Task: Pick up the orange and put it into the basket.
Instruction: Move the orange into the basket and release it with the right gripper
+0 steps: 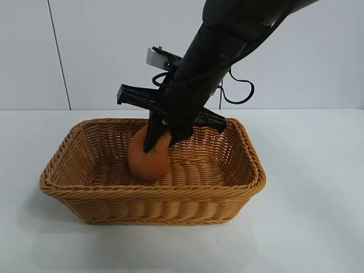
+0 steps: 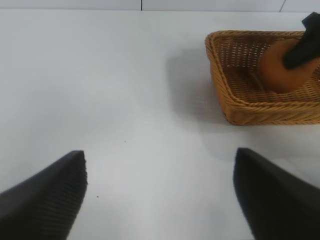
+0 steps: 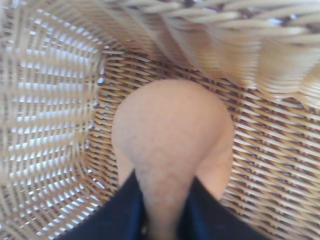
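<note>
- The right gripper (image 1: 161, 139), a black two-fingered tool on a dark arm reaching down from the upper right of the exterior view, sits inside the large rectangular tan-orange woven wicker basket (image 1: 85, 196).
- Its fingers (image 1: 152, 136) are clamped on the squat round dull orange fruit with matte skin, the orange (image 1: 149, 160), gripping it from above on its upper part.
- In the right wrist view the orange (image 3: 172, 137) fills the middle, with the two dark fingers (image 3: 120, 210) pressed against a narrower part of it and the basket weave (image 3: 280, 150) all around.
- The orange is within the basket walls, left of centre in the exterior view; whether it touches the basket floor cannot be told.
- The basket stands on a plain white table (image 1: 318, 227).
- The left gripper (image 2: 160, 195) hovers over bare table well apart from the basket (image 2: 235, 100), fingers (image 2: 50, 200) spread wide, holding nothing.
</note>
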You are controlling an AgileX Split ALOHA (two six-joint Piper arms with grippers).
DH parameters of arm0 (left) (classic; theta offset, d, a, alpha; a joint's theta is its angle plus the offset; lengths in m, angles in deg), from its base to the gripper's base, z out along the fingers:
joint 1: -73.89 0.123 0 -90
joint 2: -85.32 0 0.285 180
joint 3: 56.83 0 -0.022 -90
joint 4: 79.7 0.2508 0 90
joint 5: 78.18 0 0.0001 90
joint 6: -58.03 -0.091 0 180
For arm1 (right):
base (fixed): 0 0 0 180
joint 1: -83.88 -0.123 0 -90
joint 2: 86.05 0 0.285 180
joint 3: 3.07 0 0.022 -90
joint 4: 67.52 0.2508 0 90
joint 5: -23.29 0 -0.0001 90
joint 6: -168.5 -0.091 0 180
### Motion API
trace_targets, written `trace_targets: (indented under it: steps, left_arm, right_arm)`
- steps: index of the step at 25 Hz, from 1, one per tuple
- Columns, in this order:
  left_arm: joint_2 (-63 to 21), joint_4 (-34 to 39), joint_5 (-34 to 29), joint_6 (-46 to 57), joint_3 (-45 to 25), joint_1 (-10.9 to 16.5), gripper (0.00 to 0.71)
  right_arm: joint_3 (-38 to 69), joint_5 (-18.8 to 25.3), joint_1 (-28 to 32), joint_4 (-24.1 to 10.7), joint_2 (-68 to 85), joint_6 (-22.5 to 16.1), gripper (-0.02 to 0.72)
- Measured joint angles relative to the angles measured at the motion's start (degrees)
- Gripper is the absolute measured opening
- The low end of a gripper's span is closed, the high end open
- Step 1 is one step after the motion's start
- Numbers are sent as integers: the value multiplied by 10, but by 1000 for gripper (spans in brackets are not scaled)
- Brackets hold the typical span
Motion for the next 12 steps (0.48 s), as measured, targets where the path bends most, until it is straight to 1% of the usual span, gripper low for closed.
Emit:
trace_targets:
  steps: [2,3,4,6,9,10,12]
  left_arm:
    - [0,0,0,0,0,0,576]
    - [0,0,0,0,0,0,576]
    - [0,0,0,0,0,0,576]
    - [0,0,0,0,0,0,576]
    - [0,0,0,0,0,0,576]
    - [0,0,0,0,0,0,576]
    - [0,0,0,0,0,0,576]
  right_arm:
    - [0,1,0,-2,13,0,493]
    - [0,1,0,-3,20,0,572]
    - [0,1,0,-8,27,0,615]
    - [0,3,0,-14,45,0,666]
    - [-2,22,0,-17,79,-1,685]
    - [-8,38,0,-20,91,-5,685]
    - [-30,87,0,-33,106,-11,685]
